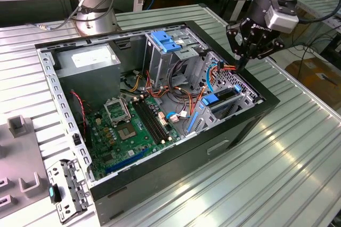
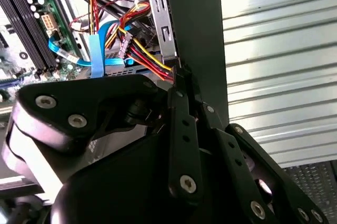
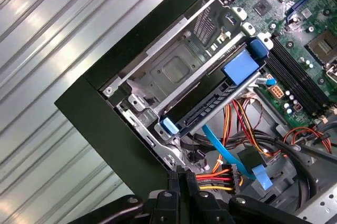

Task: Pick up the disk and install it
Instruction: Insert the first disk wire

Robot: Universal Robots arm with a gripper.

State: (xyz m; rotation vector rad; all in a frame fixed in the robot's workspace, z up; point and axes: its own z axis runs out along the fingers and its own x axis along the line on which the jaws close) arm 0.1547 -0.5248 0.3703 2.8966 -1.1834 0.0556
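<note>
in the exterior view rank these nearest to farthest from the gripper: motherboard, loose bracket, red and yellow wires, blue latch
From the gripper:
1. red and yellow wires, right at its tip
2. blue latch, atop the drive cage
3. motherboard, case floor
4. loose bracket, on the table

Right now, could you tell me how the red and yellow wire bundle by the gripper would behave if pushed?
The wire bundle probably bends aside easily, since its thin strands curve loosely. Its black connector looks rigid, so that end likely moves as one piece. The gripper sits right beside it.
</note>
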